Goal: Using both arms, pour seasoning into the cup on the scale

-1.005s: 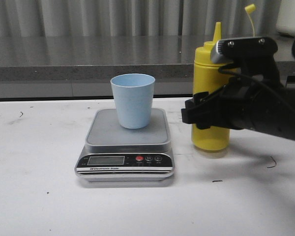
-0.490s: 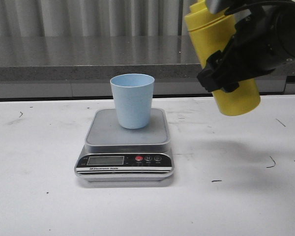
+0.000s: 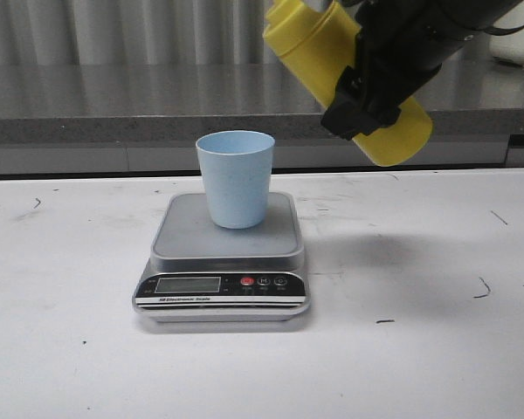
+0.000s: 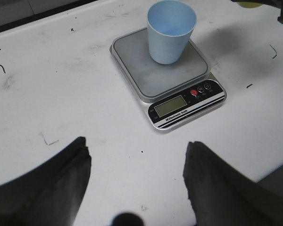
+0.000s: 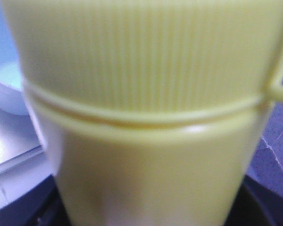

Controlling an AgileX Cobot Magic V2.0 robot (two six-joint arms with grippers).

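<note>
While the front view showed a white, scuffed table (image 3: 437, 349), the scale (image 3: 224, 262) sat near its middle: a flat unit with a matte grey square platform, a glossy black front panel, a pale LCD and one red button beside two dark ones. On the platform stood the cup (image 3: 236, 177), a smooth pale blue tapered tumbler without a handle, upright; its contents could not be seen from that angle. Up at about 1 o'clock from the cup, clear of the table, the seasoning bottle (image 3: 393, 131) hung tilted, its round yellow base toward 4 o'clock and its shoulder toward 10 o'clock, the nozzle cut off by the frame edge. The right gripper (image 3: 367, 83), black and blocky, was clamped around the bottle's middle. From the left wrist view, the left gripper (image 4: 137, 179) showed two dark blurred fingers (image 4: 61, 183) spread wide with nothing between them, high over the table; the scale lay toward 12 o'clock of them, and the cup's interior looked bare and pale blue. From the right wrist view, the bottle filled nearly everything: soft yellow plastic, a finely ribbed collar above a raised ring, a smooth body below, a thin tether (image 5: 280, 89) at the edge, and the cup's rim (image 5: 4, 89) showing beside it.
</note>
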